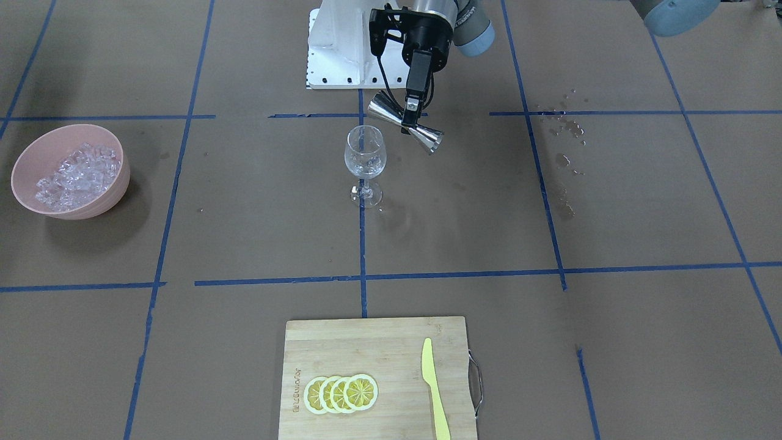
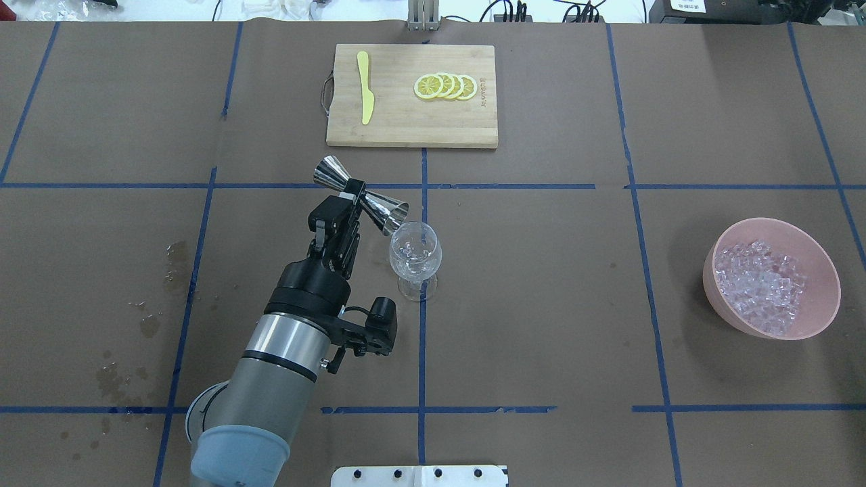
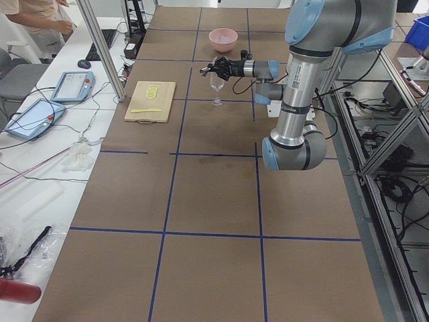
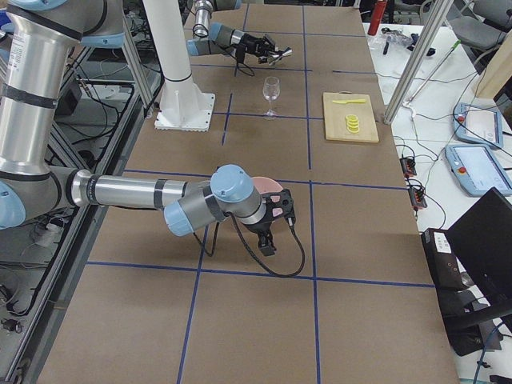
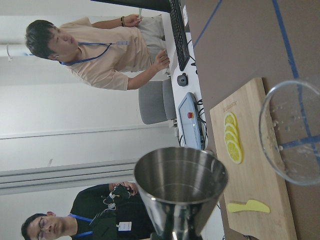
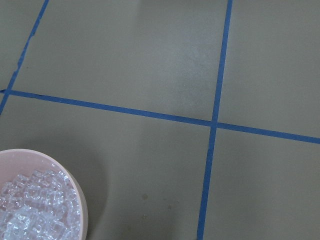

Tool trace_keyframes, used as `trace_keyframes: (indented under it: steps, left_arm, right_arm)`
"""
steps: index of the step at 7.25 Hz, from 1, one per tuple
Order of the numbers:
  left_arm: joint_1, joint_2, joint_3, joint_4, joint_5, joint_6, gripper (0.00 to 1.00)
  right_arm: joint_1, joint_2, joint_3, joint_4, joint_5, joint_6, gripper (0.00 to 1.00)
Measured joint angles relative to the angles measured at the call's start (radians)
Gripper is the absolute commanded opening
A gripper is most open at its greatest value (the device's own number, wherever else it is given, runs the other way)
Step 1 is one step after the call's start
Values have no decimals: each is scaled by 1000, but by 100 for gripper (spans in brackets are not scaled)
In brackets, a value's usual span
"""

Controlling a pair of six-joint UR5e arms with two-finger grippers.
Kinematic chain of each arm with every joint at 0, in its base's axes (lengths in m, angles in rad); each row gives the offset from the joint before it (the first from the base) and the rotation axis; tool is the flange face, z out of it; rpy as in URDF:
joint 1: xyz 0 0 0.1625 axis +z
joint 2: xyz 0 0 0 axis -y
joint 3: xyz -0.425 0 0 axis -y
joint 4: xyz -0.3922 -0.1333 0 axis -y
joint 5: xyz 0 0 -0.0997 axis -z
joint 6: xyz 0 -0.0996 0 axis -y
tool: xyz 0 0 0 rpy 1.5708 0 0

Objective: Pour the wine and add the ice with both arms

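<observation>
My left gripper (image 2: 353, 196) is shut on the waist of a steel jigger (image 2: 360, 198), held tilted, one mouth next to the rim of the clear stemmed wine glass (image 2: 415, 253). From the front, the gripper (image 1: 413, 105) holds the jigger (image 1: 405, 121) just above and to the right of the glass (image 1: 365, 156). In the left wrist view the jigger's cup (image 5: 180, 187) looks dark inside, and I cannot make out wine. The ice (image 2: 761, 284) fills a pink bowl (image 2: 744, 321). My right gripper (image 4: 268, 240) hangs beside that bowl. I cannot tell whether it is open or shut.
A wooden cutting board (image 1: 366, 342) holds lemon slices (image 1: 340, 393) and a yellow knife (image 1: 435, 388) at the operators' side. Wet spots (image 1: 565, 159) lie on the brown paper on my left side. The white pedestal base (image 1: 336, 49) stands behind the glass.
</observation>
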Motion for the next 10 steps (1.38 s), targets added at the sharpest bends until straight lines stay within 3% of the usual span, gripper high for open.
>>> trace_keyframes:
  steps: [5, 8, 10]
  left_arm:
    - [-19, 203, -23, -378, -88, -15, 0]
    - [-19, 460, -23, -676, -168, -138, 0]
    - [-17, 619, -15, -843, -211, -361, 0]
  right_arm:
    - [0, 2, -20, -1, 4, 3, 100]
    - [0, 3, -30, -1, 5, 4, 100]
    - [0, 3, -36, -1, 6, 3, 100]
